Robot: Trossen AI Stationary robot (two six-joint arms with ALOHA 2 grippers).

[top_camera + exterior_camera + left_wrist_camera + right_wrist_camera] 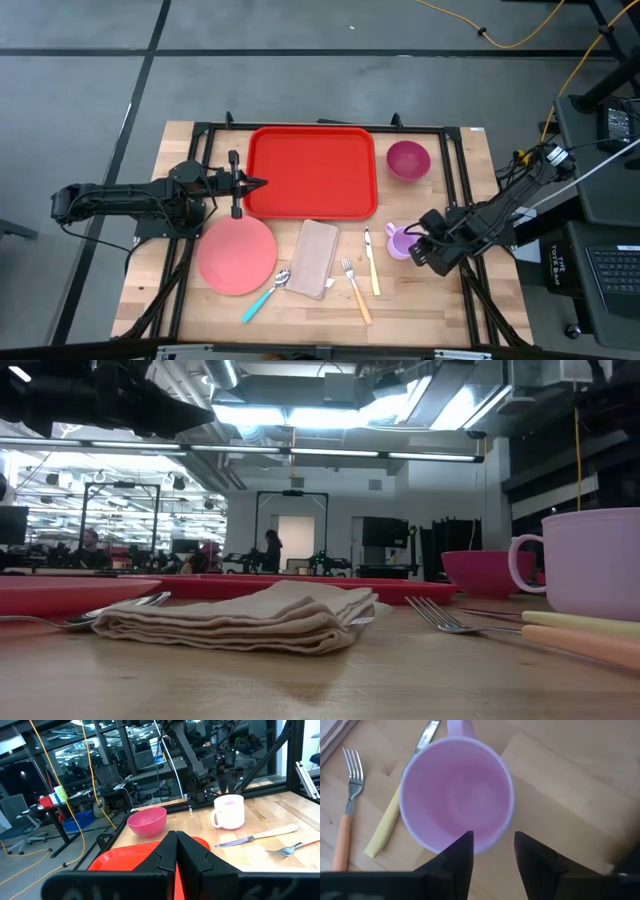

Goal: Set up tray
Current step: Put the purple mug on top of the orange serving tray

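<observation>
At the counter's far side the tray (312, 172) looks light, stiff, slick, so I'd pinch its rim; left claw (258, 184) shut empty, right claw (418, 240) open over the cup (399, 241).

Left gripper (258, 184) fingers pressed together, right gripper (411, 247) fingers parted

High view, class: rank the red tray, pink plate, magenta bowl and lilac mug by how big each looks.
1. Red tray, clearly largest.
2. Pink plate.
3. Magenta bowl.
4. Lilac mug, smallest, though the right tool partly covers it, so its margin below the bowl is unsure.
</observation>
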